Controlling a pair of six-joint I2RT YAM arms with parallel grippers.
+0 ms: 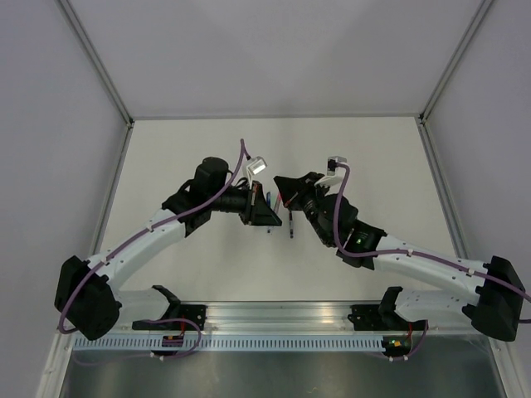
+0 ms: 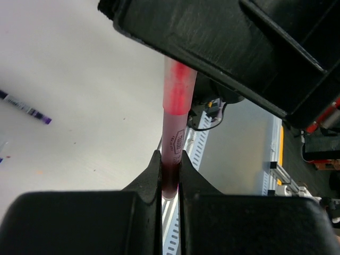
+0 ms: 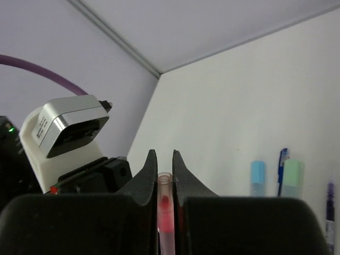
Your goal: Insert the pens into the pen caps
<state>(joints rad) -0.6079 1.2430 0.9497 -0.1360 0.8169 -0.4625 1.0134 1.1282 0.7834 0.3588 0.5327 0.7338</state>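
Note:
My left gripper (image 2: 170,157) is shut on the red-pink pen (image 2: 172,143), which runs up from its jaws. The pen's red tip sits inside a pale pinkish cap (image 2: 178,87) that disappears under the right gripper's black body. My right gripper (image 3: 164,155) is shut on that pinkish cap (image 3: 164,186), whose rimmed end shows between the fingers with red inside. In the top view the left gripper (image 1: 264,211) and right gripper (image 1: 290,197) meet above the middle of the table. A light blue cap (image 3: 258,178), a blue pen (image 3: 282,169), a mint green cap (image 3: 292,178) and a dark purple pen (image 3: 330,212) lie on the table.
The dark purple pen also shows in the left wrist view (image 2: 24,109), lying on the white table (image 1: 365,157). White walls with metal corner posts enclose the table. A slotted rail (image 1: 282,342) runs along the near edge between the arm bases.

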